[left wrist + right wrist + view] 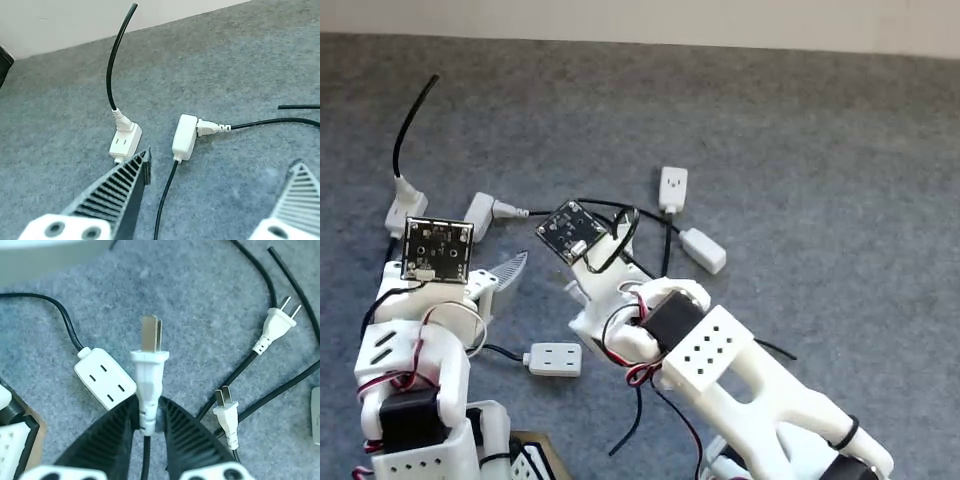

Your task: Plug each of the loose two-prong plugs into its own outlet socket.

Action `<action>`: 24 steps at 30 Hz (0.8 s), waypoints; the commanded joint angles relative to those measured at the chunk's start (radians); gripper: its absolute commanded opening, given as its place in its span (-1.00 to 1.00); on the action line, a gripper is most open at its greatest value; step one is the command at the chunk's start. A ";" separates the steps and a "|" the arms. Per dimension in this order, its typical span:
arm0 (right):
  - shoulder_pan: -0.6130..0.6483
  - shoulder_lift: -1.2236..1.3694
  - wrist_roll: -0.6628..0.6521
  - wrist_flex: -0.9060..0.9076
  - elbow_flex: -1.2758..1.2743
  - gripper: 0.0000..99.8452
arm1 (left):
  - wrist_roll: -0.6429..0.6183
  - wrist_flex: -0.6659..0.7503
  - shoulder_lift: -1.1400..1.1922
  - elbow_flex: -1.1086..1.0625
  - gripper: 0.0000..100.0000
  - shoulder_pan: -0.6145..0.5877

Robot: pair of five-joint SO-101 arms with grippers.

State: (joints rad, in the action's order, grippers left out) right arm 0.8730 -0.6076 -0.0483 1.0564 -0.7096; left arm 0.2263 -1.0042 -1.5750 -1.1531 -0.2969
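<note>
The right gripper [148, 406] is closed narrow on the held plug [149, 371], pinching it low on its white body where the cable begins, so that the two prongs stand out straight ahead of the fingertips, along the gripper's own line. The free socket [105, 378] lies on the grey carpet [210, 295] just beside this plug, close to its body but apart from it, and its long axis is slanted against the axis of the plug. Its slots look up toward the camera and not toward the prongs, so the prongs now point past the socket and not into it. The coming move probably turns on this: the plug should be tipped and brought sideways until the prongs stand over one pair of slots. In the high view the same free socket [555, 358] rests between the two arms, near the wrist of the right arm, so the right arm is the better placed one. One loose plug [278, 324] and a second loose plug [227, 415] lie on the carpet on the other side of the held plug, well apart from that socket. The left gripper [222, 157] is spread wide and holds nothing; it hangs above two filled sockets [125, 141] [185, 136], each with a plug already in it.
</note>
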 commanded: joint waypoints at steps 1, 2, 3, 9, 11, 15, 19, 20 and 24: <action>0.018 -0.019 0.012 -0.019 0.010 -0.99 | -0.026 0.020 -0.002 -0.004 -0.21 0.064; 0.024 -0.019 0.012 -0.019 0.010 -0.99 | -0.043 0.020 -0.002 -0.012 -0.21 0.081; 0.024 -0.019 0.012 -0.019 0.010 -0.99 | -0.052 0.020 -0.002 -0.021 -0.21 0.096; 0.024 -0.024 0.014 -0.019 0.010 -0.99 | -0.057 0.028 -0.010 -0.111 -0.21 0.173; 0.024 -0.024 0.014 -0.019 0.010 -0.99 | -0.057 0.028 -0.010 -0.127 -0.21 0.173; 0.022 -0.025 0.014 -0.008 0.041 -0.99 | -0.057 0.028 -0.010 -0.163 -0.21 0.173; 0.024 -0.025 0.006 0.076 0.156 -0.99 | -0.057 0.028 -0.010 -0.182 -0.21 0.174; 0.024 -0.024 0.006 0.096 0.188 -0.99 | -0.057 0.028 -0.010 -0.182 -0.21 0.174; 0.021 -0.019 0.006 0.154 0.277 -0.99 | -0.055 0.021 -0.010 -0.182 -0.21 0.174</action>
State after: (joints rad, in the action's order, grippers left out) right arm 0.8884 -0.6076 -0.0453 1.1623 -0.5577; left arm 0.1757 -0.9950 -1.5766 -1.3403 -0.1465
